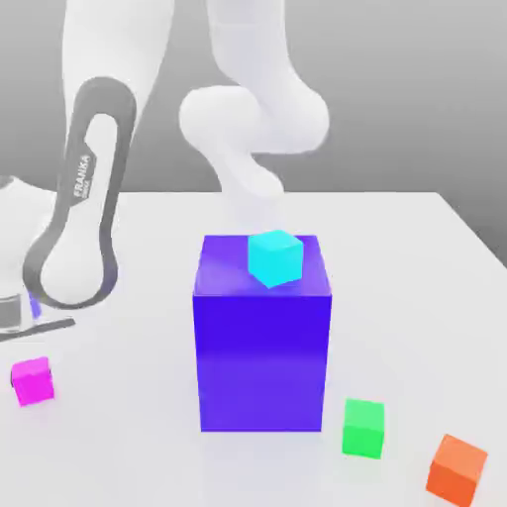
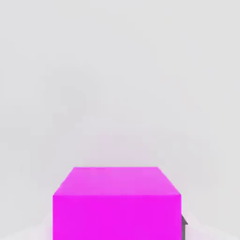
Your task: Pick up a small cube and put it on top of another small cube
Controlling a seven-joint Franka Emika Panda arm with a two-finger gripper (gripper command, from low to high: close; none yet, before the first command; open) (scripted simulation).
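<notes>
On my exterior view, I have a small bright magenta cube (image 1: 33, 381), plain-faced and slightly turned, out toward eight o'clock. A small bright green cube (image 1: 363, 429), plain-faced too, sits upright on the table (image 1: 149, 456) around four to five o'clock, well apart.

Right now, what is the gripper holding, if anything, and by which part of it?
The small magenta cube, held by two opposite side faces between the fingertips of the gripper.

Magenta cube (image 2: 117, 217) against pale grey surface (image 2: 117, 84)
</notes>
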